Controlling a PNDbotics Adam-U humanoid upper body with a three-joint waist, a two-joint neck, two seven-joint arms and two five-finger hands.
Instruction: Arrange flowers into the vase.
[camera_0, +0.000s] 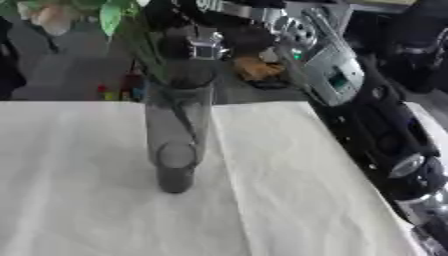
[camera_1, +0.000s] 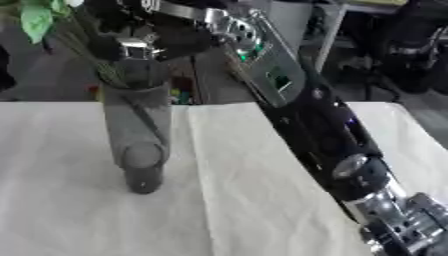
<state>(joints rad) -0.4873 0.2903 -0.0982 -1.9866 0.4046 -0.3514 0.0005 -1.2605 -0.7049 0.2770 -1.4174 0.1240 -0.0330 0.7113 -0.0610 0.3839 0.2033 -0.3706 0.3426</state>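
A white-clothed table (camera_0: 289, 200) is carrying a tall grey glass vase (camera_0: 178, 135), standing upright well in from its far edge. The right arm (camera_1: 306, 120) is reaching in from the vase's right, its hand (camera_0: 197, 35) hovering just above the vase's mouth, fingers open beside green flower stems (camera_0: 144, 47) dipping into the vase. Leaves (camera_1: 37, 20) are showing above the vase, leftward.

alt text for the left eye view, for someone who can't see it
A tall dark glass vase stands upright on a white-clothed table, with green stems and leaves rising out of its mouth. The robot's right hand is at the stems just above the vase, its arm crossing from the lower right.
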